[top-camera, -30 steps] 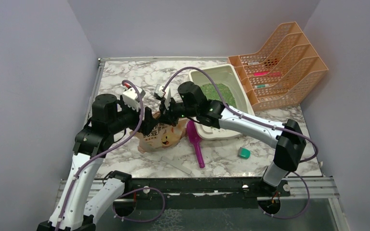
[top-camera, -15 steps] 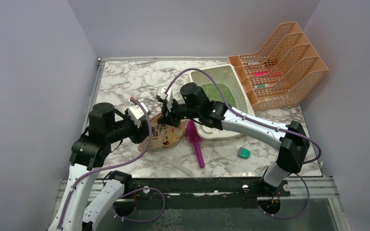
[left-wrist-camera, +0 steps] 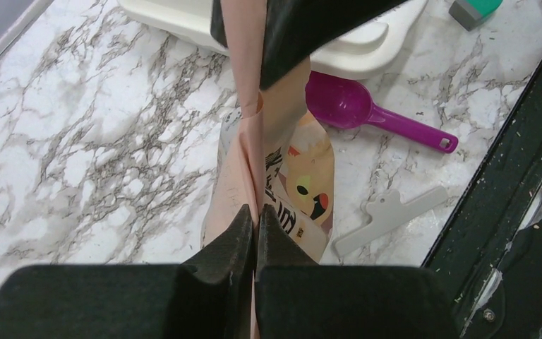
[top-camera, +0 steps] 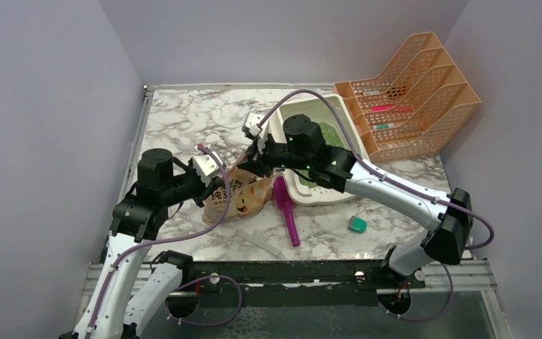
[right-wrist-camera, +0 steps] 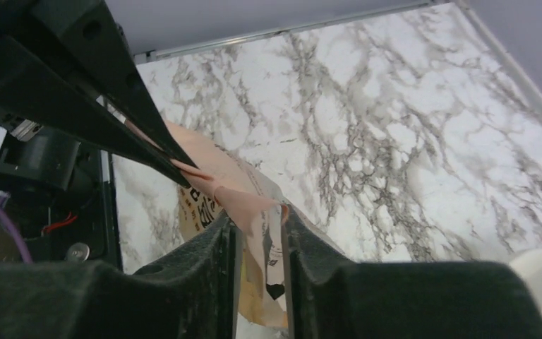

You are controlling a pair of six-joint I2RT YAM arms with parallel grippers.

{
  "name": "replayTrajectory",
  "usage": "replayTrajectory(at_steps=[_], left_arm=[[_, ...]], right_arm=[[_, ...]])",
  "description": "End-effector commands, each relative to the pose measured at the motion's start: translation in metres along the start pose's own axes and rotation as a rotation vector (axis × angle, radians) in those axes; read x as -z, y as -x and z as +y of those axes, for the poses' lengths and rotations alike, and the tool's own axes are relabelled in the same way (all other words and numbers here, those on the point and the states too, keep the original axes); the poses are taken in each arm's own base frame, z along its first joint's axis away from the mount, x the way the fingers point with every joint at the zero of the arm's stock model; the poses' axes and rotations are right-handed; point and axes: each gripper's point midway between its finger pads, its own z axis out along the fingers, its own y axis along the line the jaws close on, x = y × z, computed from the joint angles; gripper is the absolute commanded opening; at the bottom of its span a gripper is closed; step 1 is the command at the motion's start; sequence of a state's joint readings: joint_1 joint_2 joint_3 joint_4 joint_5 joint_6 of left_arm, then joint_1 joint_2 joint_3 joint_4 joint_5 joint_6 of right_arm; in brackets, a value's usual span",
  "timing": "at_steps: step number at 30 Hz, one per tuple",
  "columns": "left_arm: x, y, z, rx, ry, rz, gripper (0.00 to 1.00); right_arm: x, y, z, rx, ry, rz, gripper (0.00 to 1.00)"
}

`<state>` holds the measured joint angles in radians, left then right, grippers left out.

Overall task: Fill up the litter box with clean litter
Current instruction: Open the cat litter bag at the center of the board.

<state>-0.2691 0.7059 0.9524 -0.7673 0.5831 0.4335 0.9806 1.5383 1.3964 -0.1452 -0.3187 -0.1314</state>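
Observation:
The tan paper bag (top-camera: 243,198) hangs over the marble between my two grippers, its bottom near the table. My left gripper (top-camera: 208,185) is shut on the bag's left top edge; in the left wrist view its jaws (left-wrist-camera: 256,215) pinch the pink paper fold. My right gripper (top-camera: 250,166) is at the bag's other top edge, and its jaws (right-wrist-camera: 257,226) stand a little apart with loose paper between them. The cream litter box (top-camera: 288,185) sits just right of the bag. Green clean litter (top-camera: 330,134) shows inside it, partly hidden by my right arm.
A magenta scoop (top-camera: 287,212) lies beside the litter box's near-left corner. A white clip (top-camera: 257,240) lies in front of the bag. A small teal block (top-camera: 357,224) sits to the right. The orange mesh rack (top-camera: 409,95) stands at the back right.
My left gripper has closed on the bag's edge and dropped lower. My right gripper's jaws have parted, and that arm has shifted right and back toward the litter box.

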Motion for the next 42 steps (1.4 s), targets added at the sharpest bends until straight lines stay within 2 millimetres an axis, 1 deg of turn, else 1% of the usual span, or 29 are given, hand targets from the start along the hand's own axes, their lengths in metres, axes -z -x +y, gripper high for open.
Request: replayTrajectory(at_steps=[1,3,4,7,9,11,13,17,19,20,23,26,31,36,42], left_arm=[[-0.004,-0.001,-0.014,-0.01,-0.083,-0.019,0.0],[-0.001,0.001,-0.014,-0.018,-0.074,-0.028,0.0],[0.0,0.003,-0.014,-0.02,-0.068,-0.033,0.0],[0.006,0.007,-0.013,-0.023,-0.041,-0.048,0.0],[0.011,0.011,-0.014,-0.032,-0.026,-0.065,0.0],[0.015,0.014,-0.015,-0.04,-0.015,-0.08,0.0],[0.017,0.016,-0.016,-0.042,-0.013,-0.088,0.0],[0.018,0.017,-0.017,-0.047,-0.015,-0.094,0.0],[0.019,0.018,-0.017,-0.044,-0.013,-0.095,0.0],[0.019,0.018,-0.017,-0.042,-0.013,-0.096,0.0],[0.02,0.018,-0.017,-0.041,-0.012,-0.098,0.0],[0.02,0.018,-0.017,-0.041,-0.012,-0.098,0.0],[0.019,0.018,-0.018,-0.039,-0.019,-0.1,0.0],[0.019,0.02,-0.019,-0.036,-0.021,-0.108,0.0],[0.024,0.023,-0.022,-0.042,-0.018,-0.127,0.0]], right_arm=[[0.027,0.021,-0.03,0.065,-0.175,-0.046,0.34],[0.037,0.01,-0.043,0.059,-0.228,-0.029,0.43],[0.044,0.005,-0.05,0.048,-0.246,-0.016,0.46],[0.059,-0.016,-0.065,-0.001,-0.271,0.023,0.5],[0.065,-0.028,-0.067,-0.031,-0.255,0.04,0.52],[0.063,-0.041,-0.057,-0.033,-0.184,0.073,0.57],[0.055,-0.054,-0.046,-0.041,-0.102,0.115,0.57],[0.04,-0.074,-0.045,-0.103,-0.063,0.2,0.59],[0.035,-0.078,-0.039,-0.108,-0.017,0.209,0.59],[0.033,-0.078,-0.036,-0.108,-0.001,0.207,0.6],[0.031,-0.08,-0.034,-0.103,0.016,0.204,0.61],[0.029,-0.086,-0.033,-0.099,0.028,0.22,0.62],[0.024,-0.095,-0.044,-0.09,-0.021,0.233,0.62],[0.011,-0.097,-0.048,-0.093,-0.008,0.235,0.58],[-0.002,-0.097,-0.047,-0.111,0.017,0.243,0.49]])
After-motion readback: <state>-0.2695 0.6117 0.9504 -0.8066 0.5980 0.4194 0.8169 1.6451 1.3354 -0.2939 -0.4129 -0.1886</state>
